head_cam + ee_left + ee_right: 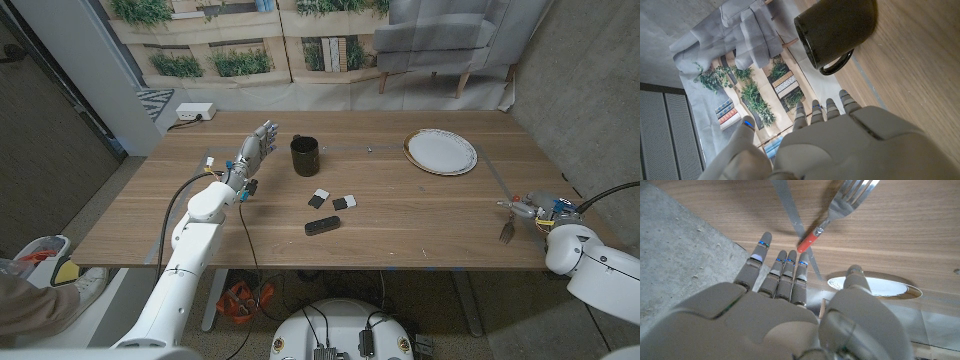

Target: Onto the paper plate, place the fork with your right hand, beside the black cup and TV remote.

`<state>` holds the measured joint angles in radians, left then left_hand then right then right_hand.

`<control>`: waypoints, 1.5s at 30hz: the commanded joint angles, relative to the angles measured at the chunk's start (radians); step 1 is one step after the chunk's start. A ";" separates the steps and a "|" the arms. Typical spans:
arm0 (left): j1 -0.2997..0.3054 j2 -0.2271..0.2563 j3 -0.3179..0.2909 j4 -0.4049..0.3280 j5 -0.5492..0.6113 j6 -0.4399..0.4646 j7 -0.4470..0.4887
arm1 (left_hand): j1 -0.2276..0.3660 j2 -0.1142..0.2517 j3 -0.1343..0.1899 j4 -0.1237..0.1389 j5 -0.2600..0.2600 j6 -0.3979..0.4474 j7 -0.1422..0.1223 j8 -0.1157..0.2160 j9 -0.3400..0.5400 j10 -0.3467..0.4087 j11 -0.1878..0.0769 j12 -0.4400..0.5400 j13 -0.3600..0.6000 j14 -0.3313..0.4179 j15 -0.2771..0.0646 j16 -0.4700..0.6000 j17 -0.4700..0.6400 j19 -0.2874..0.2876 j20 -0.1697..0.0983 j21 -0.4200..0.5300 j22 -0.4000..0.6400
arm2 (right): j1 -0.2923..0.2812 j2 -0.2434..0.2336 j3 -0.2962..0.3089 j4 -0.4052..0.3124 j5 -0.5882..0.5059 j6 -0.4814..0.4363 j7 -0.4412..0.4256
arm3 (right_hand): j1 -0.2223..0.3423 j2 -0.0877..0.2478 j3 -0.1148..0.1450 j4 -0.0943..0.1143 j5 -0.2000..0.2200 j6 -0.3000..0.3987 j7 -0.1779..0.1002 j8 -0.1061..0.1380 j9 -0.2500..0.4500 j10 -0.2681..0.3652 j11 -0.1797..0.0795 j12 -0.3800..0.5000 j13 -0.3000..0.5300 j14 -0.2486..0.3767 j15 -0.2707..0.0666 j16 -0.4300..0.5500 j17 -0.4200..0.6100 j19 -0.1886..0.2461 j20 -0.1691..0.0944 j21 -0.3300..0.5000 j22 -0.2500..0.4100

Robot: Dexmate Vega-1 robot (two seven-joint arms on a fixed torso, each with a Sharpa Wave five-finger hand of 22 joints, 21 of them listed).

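The fork (509, 230) lies near the table's right front edge, tines toward the front, with its red handle (809, 239) pointing at my right hand (546, 208). That hand (790, 315) is part open, fingers partly bent, and its fingertips (802, 259) are just short of the handle's end. The paper plate (441, 151) sits empty at the back right, also seen as the plate (875, 286). The black cup (306, 156) stands at the back middle, and the black TV remote (322, 226) lies in front of it. My left hand (254, 151) hovers open beside the cup (837, 32).
Two small black-and-white blocks (320, 198) lie between the cup and the remote. A strip of grey tape (790, 210) runs across the wood beside the fork. A white power strip (195, 112) sits at the back left corner. The concrete wall (680, 255) shows past the table's right edge.
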<state>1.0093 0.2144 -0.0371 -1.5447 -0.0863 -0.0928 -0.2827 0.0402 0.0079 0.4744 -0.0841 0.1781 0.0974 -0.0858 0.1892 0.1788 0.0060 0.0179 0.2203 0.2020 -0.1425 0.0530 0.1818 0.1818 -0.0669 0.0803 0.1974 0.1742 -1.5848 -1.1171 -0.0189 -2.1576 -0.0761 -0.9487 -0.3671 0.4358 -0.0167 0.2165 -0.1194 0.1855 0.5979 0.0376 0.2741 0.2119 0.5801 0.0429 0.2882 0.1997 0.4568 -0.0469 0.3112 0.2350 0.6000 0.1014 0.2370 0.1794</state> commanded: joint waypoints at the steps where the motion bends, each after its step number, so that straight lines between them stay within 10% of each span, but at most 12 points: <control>1: -0.014 0.003 0.005 0.007 0.003 0.001 -0.007 | 0.005 0.004 0.002 -0.003 -0.001 0.012 0.002 0.001 0.003 -0.002 0.004 0.006 0.002 -0.010 -0.002 0.006 0.002 0.006 0.003 -0.002 0.003 | 0.082 0.000 -0.110 -0.009 -0.028 -0.095 -0.058 | -0.022 -0.013 -0.015 0.006 0.007 0.029 -0.002 0.010 0.002 0.036 -0.004 0.011 0.002 0.029 -0.014 0.015 0.007 0.025 -0.010 0.009 0.005; 45: 0.004 0.006 -0.003 -0.012 0.002 0.007 -0.002 | 0.004 0.005 -0.001 -0.005 -0.001 0.013 0.001 0.000 0.003 -0.002 0.002 0.007 0.003 -0.015 -0.001 0.004 0.002 0.002 0.004 -0.004 0.003 | 0.220 -0.016 -0.275 0.012 0.016 -0.186 -0.131 | -0.012 -0.009 -0.025 0.000 0.019 0.117 -0.009 0.024 0.004 0.119 -0.005 0.033 0.002 0.107 -0.042 0.040 0.017 0.072 -0.028 0.016 0.007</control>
<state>1.0065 0.2180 -0.0360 -1.5489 -0.0836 -0.0931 -0.2865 0.0402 0.0079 0.4745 -0.0839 0.1781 0.1064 -0.0838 0.1892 0.1788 0.0060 0.0179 0.2203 0.2020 -0.1461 0.0493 0.1818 0.1818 -0.0669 0.0803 0.1974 0.1742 -1.3985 -1.1352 -0.2574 -2.1513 -0.0674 -1.1087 -0.4894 0.4165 -0.0285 0.1946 -0.1159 0.2010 0.7045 0.0271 0.2933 0.2116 0.6915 0.0340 0.3114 0.1997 0.5479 -0.0516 0.3463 0.2489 0.6617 0.0718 0.2479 0.1839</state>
